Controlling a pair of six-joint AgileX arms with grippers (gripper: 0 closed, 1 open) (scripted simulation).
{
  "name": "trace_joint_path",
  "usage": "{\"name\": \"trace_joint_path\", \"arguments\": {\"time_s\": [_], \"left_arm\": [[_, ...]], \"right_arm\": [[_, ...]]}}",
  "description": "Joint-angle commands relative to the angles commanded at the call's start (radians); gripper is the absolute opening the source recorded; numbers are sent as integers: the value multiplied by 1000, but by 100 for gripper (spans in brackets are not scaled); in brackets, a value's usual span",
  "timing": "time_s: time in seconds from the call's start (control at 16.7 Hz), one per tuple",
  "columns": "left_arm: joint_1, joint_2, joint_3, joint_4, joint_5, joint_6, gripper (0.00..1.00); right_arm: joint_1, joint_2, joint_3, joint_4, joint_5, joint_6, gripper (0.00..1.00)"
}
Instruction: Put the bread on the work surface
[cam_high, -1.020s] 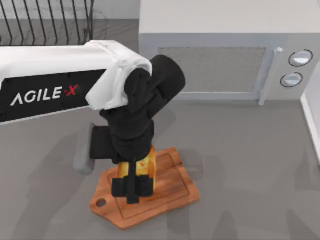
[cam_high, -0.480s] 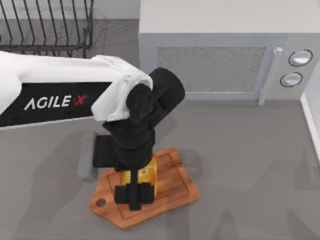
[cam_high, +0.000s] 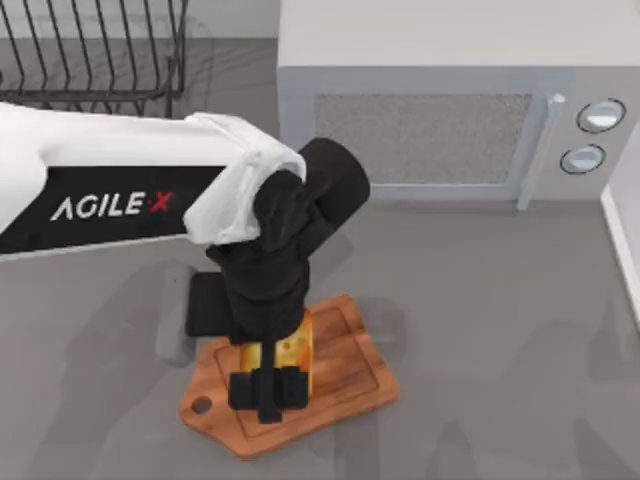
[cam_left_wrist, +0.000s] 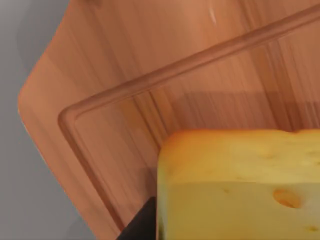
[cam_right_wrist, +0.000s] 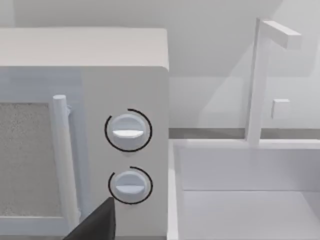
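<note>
Gripping the bread (cam_high: 292, 347) over the work surface (cam_high: 345, 375), the left hand (cam_high: 266, 388) stayed shut; opening early risked toppling it.

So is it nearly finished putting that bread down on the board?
Nearly. Done: the bread has been carried over the board; the left wrist view shows it low over the board's grooved panel. In hand: the left gripper is shut on the bread. Left: opening the fingers and lifting away. Whether the bread already touches the wood I cannot tell.
</note>
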Motion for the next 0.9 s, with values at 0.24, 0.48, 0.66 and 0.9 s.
{"name": "trace_joint_path", "arguments": {"time_s": [0.24,0.48,0.66,0.9], "left_arm": [[0,0,0,0,0,0,60],[0,0,0,0,0,0,90],[0,0,0,0,0,0,100],[0,0,0,0,0,0,100]], "right_arm": [[0,0,0,0,0,0,100],[0,0,0,0,0,0,100],[0,0,0,0,0,0,100],[0,0,0,0,0,0,100]]}}
